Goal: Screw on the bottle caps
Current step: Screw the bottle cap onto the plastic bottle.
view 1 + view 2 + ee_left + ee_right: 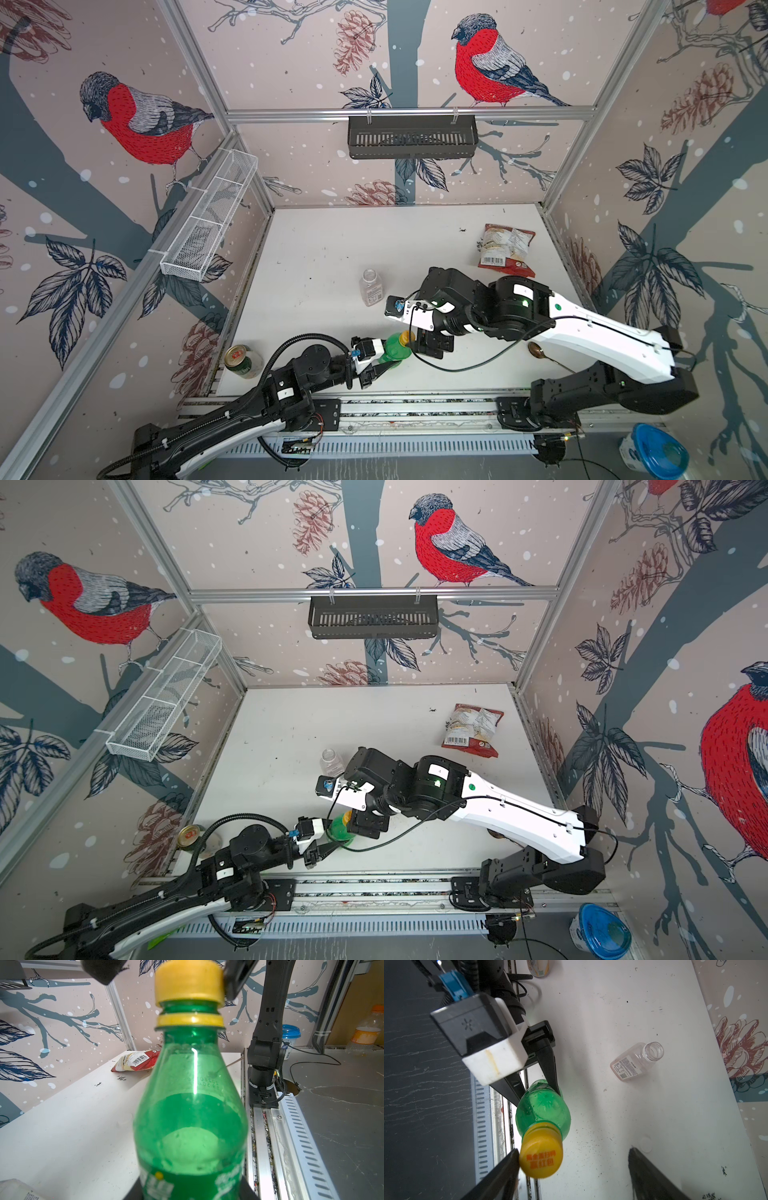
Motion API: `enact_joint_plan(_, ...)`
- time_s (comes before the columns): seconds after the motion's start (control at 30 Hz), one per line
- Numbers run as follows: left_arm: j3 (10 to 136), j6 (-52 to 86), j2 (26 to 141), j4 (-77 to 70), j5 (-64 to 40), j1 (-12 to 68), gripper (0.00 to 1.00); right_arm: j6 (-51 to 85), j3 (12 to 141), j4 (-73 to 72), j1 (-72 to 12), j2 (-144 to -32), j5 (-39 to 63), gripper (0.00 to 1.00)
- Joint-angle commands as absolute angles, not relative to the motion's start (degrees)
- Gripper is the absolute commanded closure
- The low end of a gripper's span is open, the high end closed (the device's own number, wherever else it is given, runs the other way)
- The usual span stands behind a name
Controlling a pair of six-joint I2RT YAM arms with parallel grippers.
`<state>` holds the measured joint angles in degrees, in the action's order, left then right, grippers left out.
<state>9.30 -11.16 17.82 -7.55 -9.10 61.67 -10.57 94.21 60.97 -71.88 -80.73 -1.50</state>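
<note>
We have L gripper [384,365] clamped on green bottle [395,351], table's [316,249] 6 o'clock edge. Yellow cap [541,1156] on neck, seemingly not tight; R gripper [574,1152] gapes wide around it. Clear bottle [371,287], 12 o'clock of green one: uncapped.

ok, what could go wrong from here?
The yellow cap sits high on the green bottle, neck thread showing, and touches one jaw of the open right gripper: closing may shove it askew.
The left gripper clamps only the bottle's lower body; twisting could spin it in the jaws.
The uncapped clear bottle stands near the right arm and might get knocked.
</note>
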Motion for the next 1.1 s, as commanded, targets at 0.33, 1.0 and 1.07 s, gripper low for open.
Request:
enact_joint_plan(0.33, 9.32, -12.48, 17.32, -9.06, -12.39, 61.79, 0.8, -9.61, 96.59, 55.9, -71.03, -82.88, -5.06, 0.18)
enact_joint_plan(1.0, 9.23, -12.88, 17.01, -8.88, -12.32, 61.87, 0.8, -11.99, 91.65, 60.26, -72.77, -75.94, 0.36, 0.17)
enact_joint_plan(1.07, 9.23, -12.83, 17.14, -8.86, -12.31, 61.87, 0.8, -12.33, 90.82, 60.53, -72.73, -76.1, 0.6, 0.17)
